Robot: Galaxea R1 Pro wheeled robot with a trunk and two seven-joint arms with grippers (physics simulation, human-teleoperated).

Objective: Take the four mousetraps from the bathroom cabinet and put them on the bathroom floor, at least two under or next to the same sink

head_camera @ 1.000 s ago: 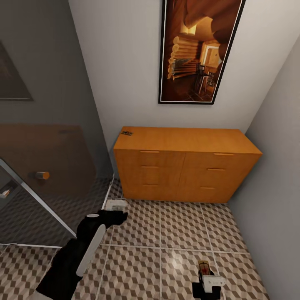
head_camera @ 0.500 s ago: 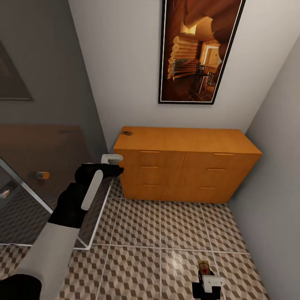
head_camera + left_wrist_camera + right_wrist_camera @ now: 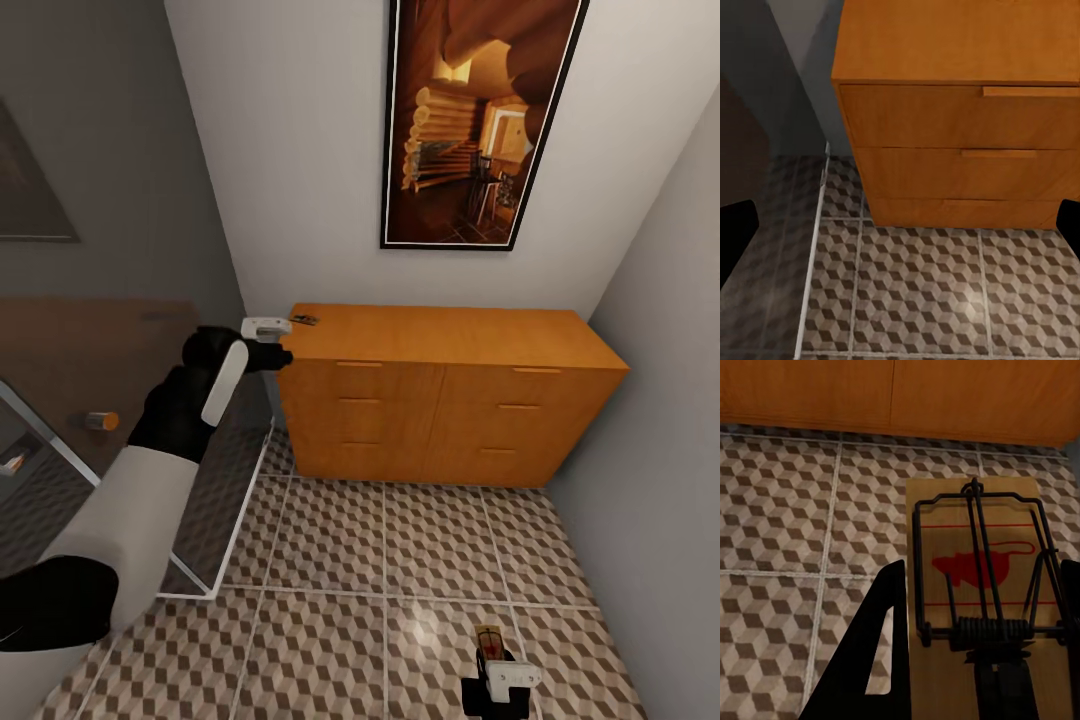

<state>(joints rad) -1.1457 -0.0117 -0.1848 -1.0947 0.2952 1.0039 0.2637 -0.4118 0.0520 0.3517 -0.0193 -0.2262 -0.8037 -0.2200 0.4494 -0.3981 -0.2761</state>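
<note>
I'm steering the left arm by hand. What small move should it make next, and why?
Probably ease the left gripper forward over the cabinet top toward the mousetrap at its far-left corner. Its fingers look spread, and it sits level with the top edge, just short of the trap. The right gripper already holds another trap.

Tiny dark mousetrap (image 3: pixel 304 320) on the cabinet (image 3: pixel 440 390) top's left corner, too small to read any detail. At the frame's bottom, the right gripper (image 3: pixel 497 668) is cut by the edge, covering the rear of its mousetrap (image 3: pixel 979 585). The wall picture (image 3: pixel 480 120) runs off the top.
</note>
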